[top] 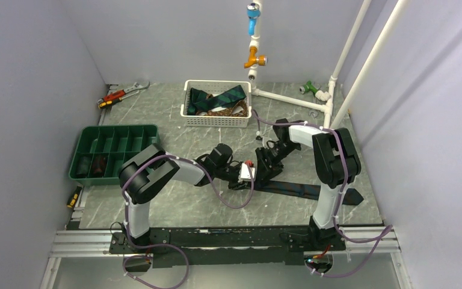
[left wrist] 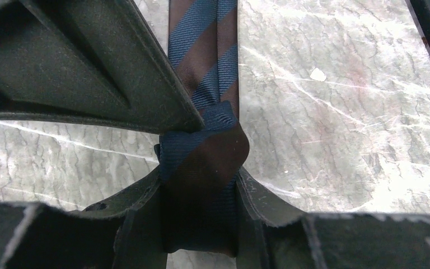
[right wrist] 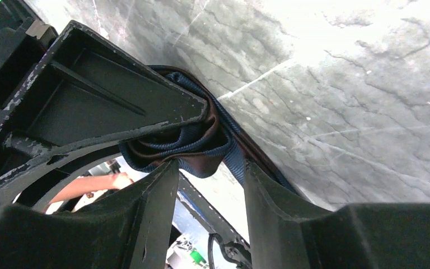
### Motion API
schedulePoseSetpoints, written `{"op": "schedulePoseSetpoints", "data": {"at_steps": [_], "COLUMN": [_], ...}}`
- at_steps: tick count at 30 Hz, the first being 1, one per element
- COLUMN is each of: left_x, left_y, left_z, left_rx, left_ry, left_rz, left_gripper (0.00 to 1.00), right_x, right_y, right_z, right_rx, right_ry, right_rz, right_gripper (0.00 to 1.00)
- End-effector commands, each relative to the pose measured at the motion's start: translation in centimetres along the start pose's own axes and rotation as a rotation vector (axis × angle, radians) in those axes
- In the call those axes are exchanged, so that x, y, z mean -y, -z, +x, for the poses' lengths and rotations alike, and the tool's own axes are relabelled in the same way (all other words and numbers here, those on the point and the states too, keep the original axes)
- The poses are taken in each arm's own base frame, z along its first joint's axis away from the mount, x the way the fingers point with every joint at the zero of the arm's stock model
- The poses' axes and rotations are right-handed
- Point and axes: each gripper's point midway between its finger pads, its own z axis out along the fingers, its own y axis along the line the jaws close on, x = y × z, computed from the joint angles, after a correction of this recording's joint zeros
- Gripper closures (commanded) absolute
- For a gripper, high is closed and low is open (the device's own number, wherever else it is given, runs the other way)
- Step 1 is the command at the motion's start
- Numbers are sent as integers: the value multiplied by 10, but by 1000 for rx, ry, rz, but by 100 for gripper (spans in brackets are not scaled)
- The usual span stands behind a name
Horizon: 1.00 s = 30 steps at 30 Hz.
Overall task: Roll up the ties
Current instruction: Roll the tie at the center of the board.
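A navy and brown striped tie (top: pixel 313 191) lies flat on the table, running right from where both grippers meet. Its near end is wound into a small roll (left wrist: pixel 201 162). My left gripper (left wrist: pixel 200 175) is shut on that roll, a finger pressed against each side. The unrolled length (left wrist: pixel 207 50) runs away from it across the marble. My right gripper (right wrist: pixel 210 179) stands open, its fingertips at the edge of the roll (right wrist: pixel 185 147) with daylight between them. In the top view the left gripper (top: pixel 248 173) and right gripper (top: pixel 267 162) nearly touch. More ties (top: pixel 216 99) fill a white basket.
The white basket (top: pixel 216 123) stands at the back centre. A green divided tray (top: pixel 114 129) at the left holds dark rolled pieces. A wrench and pliers (top: pixel 123 93) lie at the back left, white pipes (top: pixel 289 99) at the back right, and a yellow tool (top: pixel 72 198) by the tray.
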Motion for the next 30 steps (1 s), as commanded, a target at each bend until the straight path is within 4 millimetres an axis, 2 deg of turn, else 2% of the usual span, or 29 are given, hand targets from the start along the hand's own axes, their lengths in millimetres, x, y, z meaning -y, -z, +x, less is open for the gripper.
{"op": "schedulePoseSetpoints", "data": {"at_steps": [1, 5, 10, 13, 17, 20, 24, 27, 30], "left_x": [23, 24, 34, 38, 37, 33, 30, 27, 28], "left_y": [6, 10, 20, 25, 27, 26, 24, 25, 25], "left_z": [62, 68, 80, 84, 88, 87, 84, 82, 83], "left_rx": [-202, -221, -257, -273, -289, -288, -286, -279, -282], "left_ry": [148, 175, 220, 215, 211, 210, 205, 205, 211], "left_rz": [11, -12, -23, -25, -36, -37, -38, -41, -37], "left_gripper": [61, 62, 66, 67, 69, 69, 69, 69, 69], "right_x": [-12, -5, -7, -10, 13, 44, 87, 109, 127], "right_y": [-5, -13, -12, 4, 47, 74, 98, 103, 100], "right_z": [-6, -6, -7, -5, 2, 38, 87, 117, 133], "right_rx": [27, 9, 1, 4, 37, -25, -141, -218, -261], "right_ry": [12, 21, 43, 95, 260, 390, 451, 450, 448], "right_rz": [-98, -76, -91, -64, 136, 293, 469, 553, 613], "right_gripper": [51, 62, 63, 54, 54, 55, 67, 77, 78]}}
